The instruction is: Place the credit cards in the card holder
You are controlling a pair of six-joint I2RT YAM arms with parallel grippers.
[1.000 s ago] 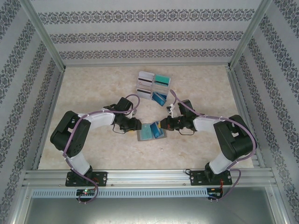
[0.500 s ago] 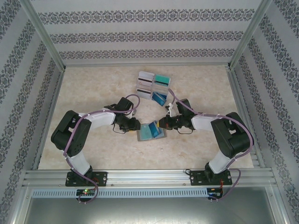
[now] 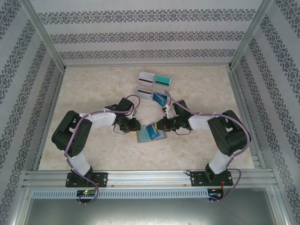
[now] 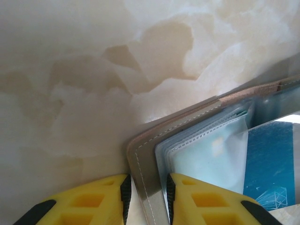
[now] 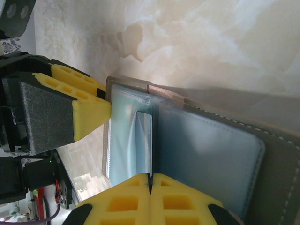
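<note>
As left hand (image 4: 146, 188) gapes, card holder (image 4: 142, 157) between.

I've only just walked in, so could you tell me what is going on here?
The right fingers are shut on a teal card, with its front seemingly in a clear sleeve of the open card holder lying on the table. The left fingers straddle the holder's cover edge, probably to steady it. A rack of more cards stands behind.
</note>
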